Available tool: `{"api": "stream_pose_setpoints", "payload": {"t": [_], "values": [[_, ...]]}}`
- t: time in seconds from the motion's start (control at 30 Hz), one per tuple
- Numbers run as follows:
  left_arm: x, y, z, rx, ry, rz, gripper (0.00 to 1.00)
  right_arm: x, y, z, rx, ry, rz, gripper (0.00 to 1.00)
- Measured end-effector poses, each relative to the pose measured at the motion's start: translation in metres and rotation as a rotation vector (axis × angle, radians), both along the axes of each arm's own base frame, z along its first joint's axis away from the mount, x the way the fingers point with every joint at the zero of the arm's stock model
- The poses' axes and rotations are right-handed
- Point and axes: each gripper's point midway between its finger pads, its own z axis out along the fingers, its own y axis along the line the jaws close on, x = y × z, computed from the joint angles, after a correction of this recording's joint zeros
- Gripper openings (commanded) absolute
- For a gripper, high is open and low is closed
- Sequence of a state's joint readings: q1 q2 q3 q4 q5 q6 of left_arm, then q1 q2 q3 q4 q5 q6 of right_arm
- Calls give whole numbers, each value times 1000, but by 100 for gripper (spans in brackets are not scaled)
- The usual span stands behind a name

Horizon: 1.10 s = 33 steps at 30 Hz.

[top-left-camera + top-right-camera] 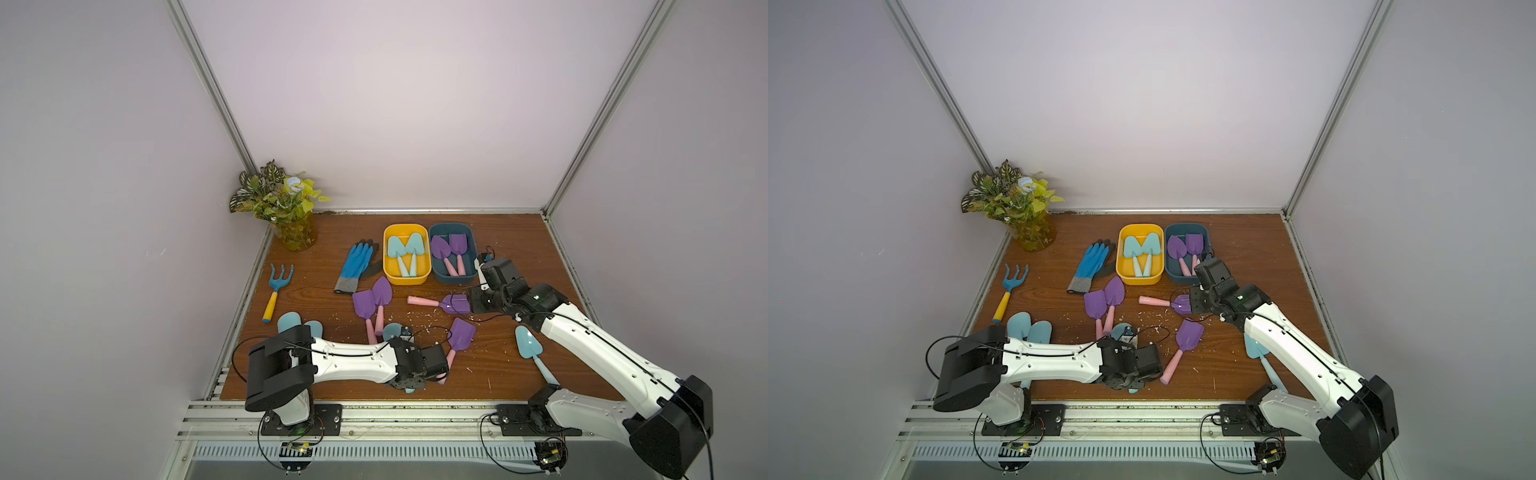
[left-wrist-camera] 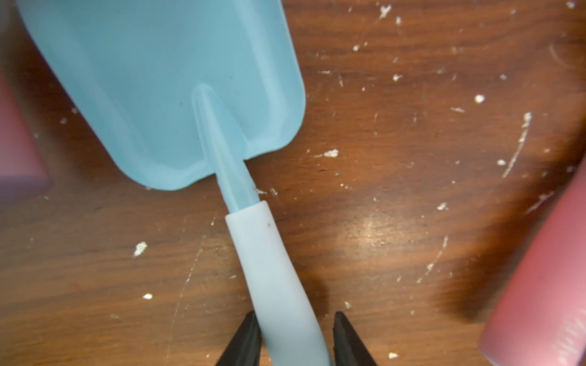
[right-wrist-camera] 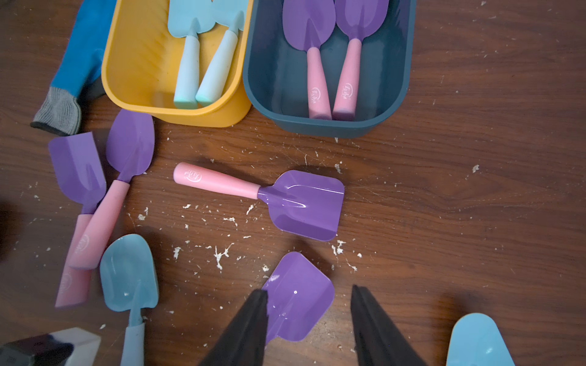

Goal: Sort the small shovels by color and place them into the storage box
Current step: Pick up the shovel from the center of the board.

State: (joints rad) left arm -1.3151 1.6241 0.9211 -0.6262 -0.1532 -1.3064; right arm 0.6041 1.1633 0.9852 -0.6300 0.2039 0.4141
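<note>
The yellow box holds two aqua shovels, and the dark blue box two purple shovels. About four of each colour lie loose on the table, so roughly a third looks done. The left gripper straddles the handle of one loose aqua shovel lying on the table; I cannot tell whether it pinches. The right gripper gapes, empty.

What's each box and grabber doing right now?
yellow box, holds two aqua shovels
dark blue box, holds two purple shovels
left gripper, jaws astride the handle of a loose aqua shovel, grip unclear
right gripper, open, empty
glove, lying flat
</note>
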Motion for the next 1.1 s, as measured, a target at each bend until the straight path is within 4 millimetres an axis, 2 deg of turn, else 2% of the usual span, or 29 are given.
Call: {"api": "stream_pose_setpoints", "payload": {"t": [0.4, 0.6, 0.73, 0.9, 1.1], "values": [[-3, 8, -7, 20, 12, -1, 34, 4, 4, -12, -16, 34, 9, 49], [-5, 10, -7, 17, 16, -2, 21, 6, 8, -14, -10, 44, 17, 48], [-7, 15, -5, 10, 21, -3, 17, 7, 9, -14, -8, 43, 17, 48], [-9, 19, 6, -28, 15, -5, 11, 9, 10, -12, -1, 34, 17, 48], [-9, 21, 31, -62, -5, -56, 2, 10, 12, -7, 19, 17, 13, 48]]}}
